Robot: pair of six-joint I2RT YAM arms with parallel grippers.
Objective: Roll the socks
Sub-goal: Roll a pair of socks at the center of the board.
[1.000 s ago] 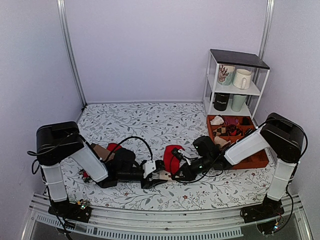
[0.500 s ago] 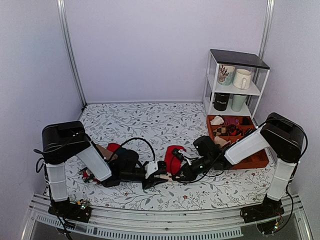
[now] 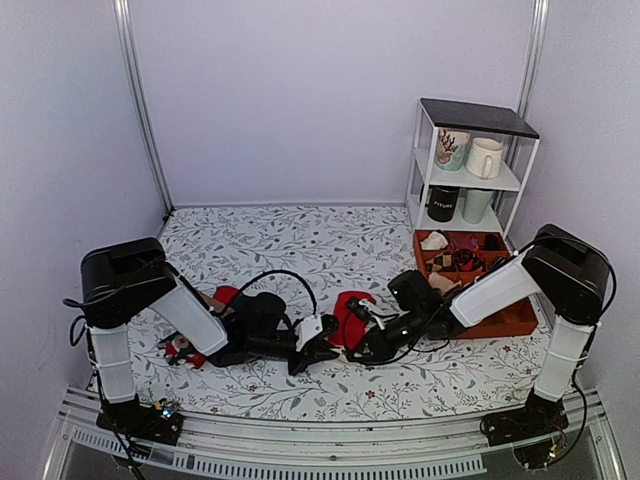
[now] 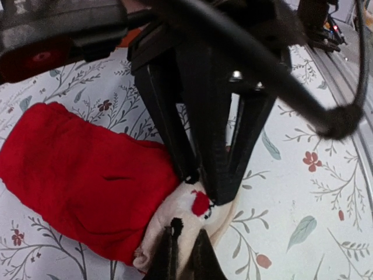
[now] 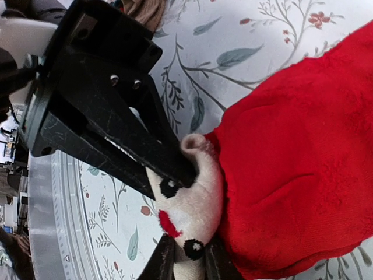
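left gripper (image 4: 186, 245): clenched on the edge of the pale beige end (image 5: 189, 198) of the socks (image 4: 81, 175), with cloth bunched around its two fingertips.
right gripper (image 5: 189, 252): reaches in from the opposite side and looks pinched on that same beige end, its tips almost against the left gripper's.
both arms: stretched low across the table (image 3: 300, 240), meeting nose to nose near its front middle.
where the socks are: a bright red bundle lies flat on the leaf-patterned cloth between the two grippers. the red body trails away from the gripped end, which has small black and red marks like a face.
how many layers: i cannot tell whether one sock or both lie in this bundle.
how it will handle: by my guess light, limp knit that sags and folds wherever it is unsupported. it looks neither slippery nor fragile, but it should stretch and spring back if let go.
where to take hold: i would say the beige end, taken across its width, then turned over onto the red body. a hold on one corner alone would likely twist the roll.
further out: a red scrap (image 3: 228, 295) half hidden by the left arm, an orange tray (image 3: 510, 322) of odds and ends at the right, and a white shelf (image 3: 478, 118) of mugs (image 3: 484, 157) behind it.
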